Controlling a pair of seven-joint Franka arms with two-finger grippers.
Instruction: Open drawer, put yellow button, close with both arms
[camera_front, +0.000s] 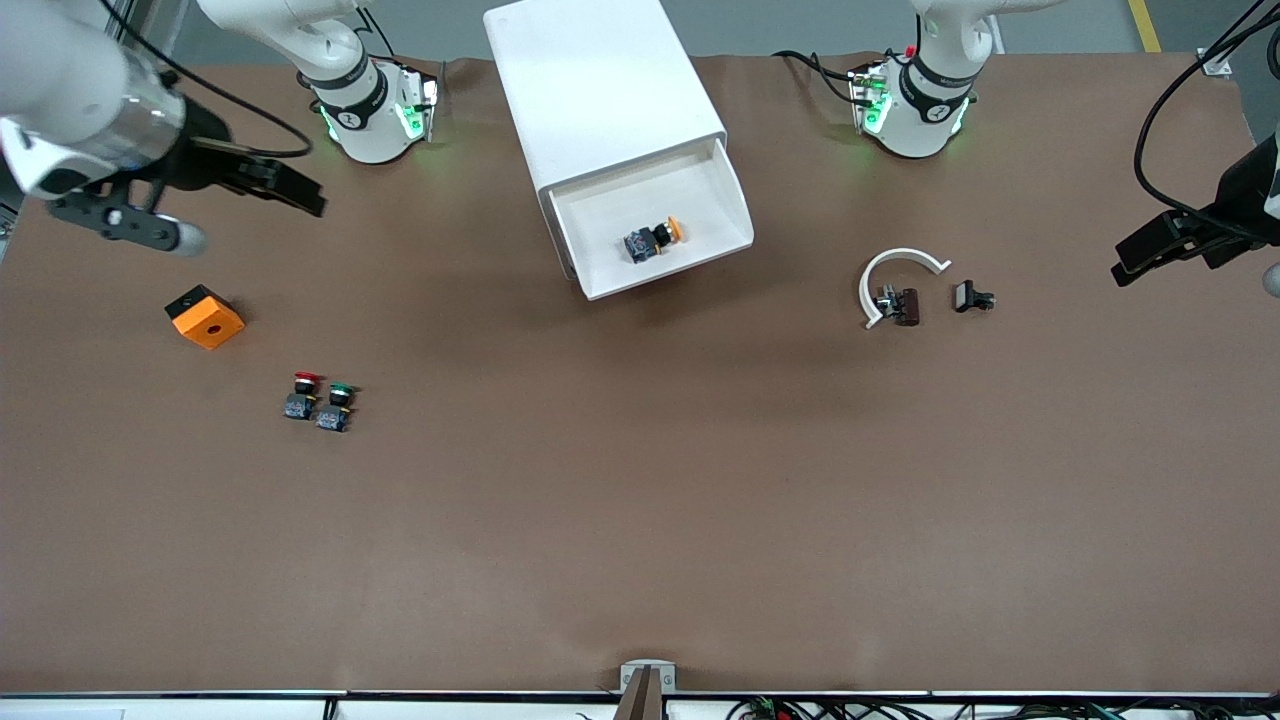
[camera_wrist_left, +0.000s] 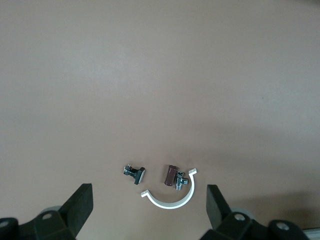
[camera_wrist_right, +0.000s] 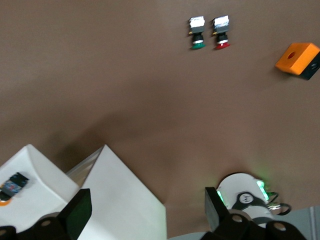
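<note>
Left tool (camera_wrist_left: 148, 210) and right tool (camera_wrist_right: 148, 212) spread, empty, raised over the tabletop (camera_front: 640, 500) ends; yellow button (camera_front: 655, 239) lies in the open drawer (camera_front: 650, 225).

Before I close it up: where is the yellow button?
The yellow button lies on its side in the open top drawer of the white cabinet.

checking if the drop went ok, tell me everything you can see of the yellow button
The yellow button lies on its side in the open drawer, resting on the drawer's white floor, clear of the walls. It has a yellow-orange mushroom cap, a black middle section and a dark bluish body at the other end. The cap points toward the left arm's end of the table. No gripper touches it. The right wrist view shows only part of it.
</note>
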